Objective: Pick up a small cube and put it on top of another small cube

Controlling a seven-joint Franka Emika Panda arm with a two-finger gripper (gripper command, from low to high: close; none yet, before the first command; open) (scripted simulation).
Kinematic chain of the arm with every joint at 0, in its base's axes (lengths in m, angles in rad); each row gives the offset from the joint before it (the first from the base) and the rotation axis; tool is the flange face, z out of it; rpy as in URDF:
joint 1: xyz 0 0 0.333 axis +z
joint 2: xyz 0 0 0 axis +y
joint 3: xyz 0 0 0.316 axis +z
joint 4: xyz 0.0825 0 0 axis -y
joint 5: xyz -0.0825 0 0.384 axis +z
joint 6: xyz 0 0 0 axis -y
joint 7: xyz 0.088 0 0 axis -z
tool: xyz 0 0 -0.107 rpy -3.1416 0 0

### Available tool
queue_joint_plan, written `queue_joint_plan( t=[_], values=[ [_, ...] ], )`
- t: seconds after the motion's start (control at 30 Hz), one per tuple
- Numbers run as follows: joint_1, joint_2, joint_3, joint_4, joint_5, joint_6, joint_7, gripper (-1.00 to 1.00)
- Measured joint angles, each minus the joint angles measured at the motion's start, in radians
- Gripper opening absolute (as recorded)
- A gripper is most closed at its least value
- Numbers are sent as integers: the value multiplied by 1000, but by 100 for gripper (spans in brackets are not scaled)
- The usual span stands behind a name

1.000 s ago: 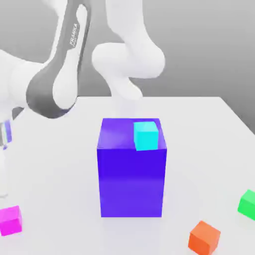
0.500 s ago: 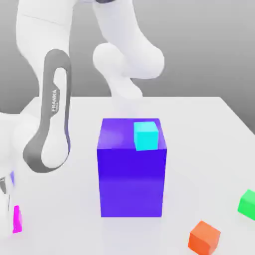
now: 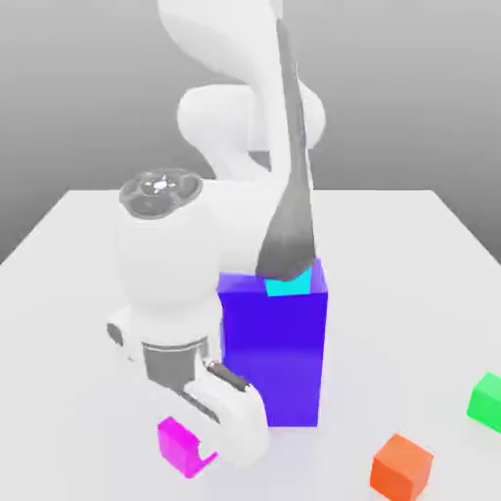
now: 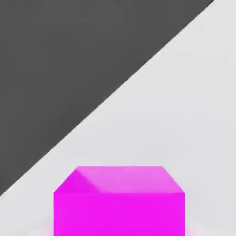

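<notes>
The jaws are closed on the magenta cube, pinching it between them. The cube sits level in the exterior view, one face pointing down, with a pale part of the jaws overlapping its edge on the exterior view's right. Whether its underside touches the desk beneath the jaws, I cannot tell. In the hand view the same cube looms large and square-on, one face and a paler, slanting face showing, with a pale surface and a dark area past it, split by a straight diagonal edge.

The white arm reaches down to the jaws from above. Behind the jaws, and over toward the exterior view's right, the big blue-violet block stands upright on the desk, partly hidden by the arm. On top of that block, higher than the jaws, sits the cyan cube, its upper part covered by the arm's grey-trimmed link. The orange cube lies on the desk to the exterior view's right of the jaws, well apart from them and turned with a corner toward the camera. The green cube is farther from the jaws on that same side, also on the desk.
</notes>
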State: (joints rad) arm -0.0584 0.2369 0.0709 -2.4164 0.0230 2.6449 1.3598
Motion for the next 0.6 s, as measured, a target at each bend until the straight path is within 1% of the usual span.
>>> queue_joint_plan(
  t=[0.27, 0.33, 0.4, 0.43, 0.6],
  values=[
    [222, -72, 205, -55, -78, -15, 48, -100],
    [290, -51, 250, -49, -120, -4, 77, -100],
    [387, 27, 260, -18, -206, 36, 135, -100],
    [435, 73, 247, -3, -247, 61, 162, 100],
    [435, 73, 247, -3, -247, 61, 162, 100]
  ],
)
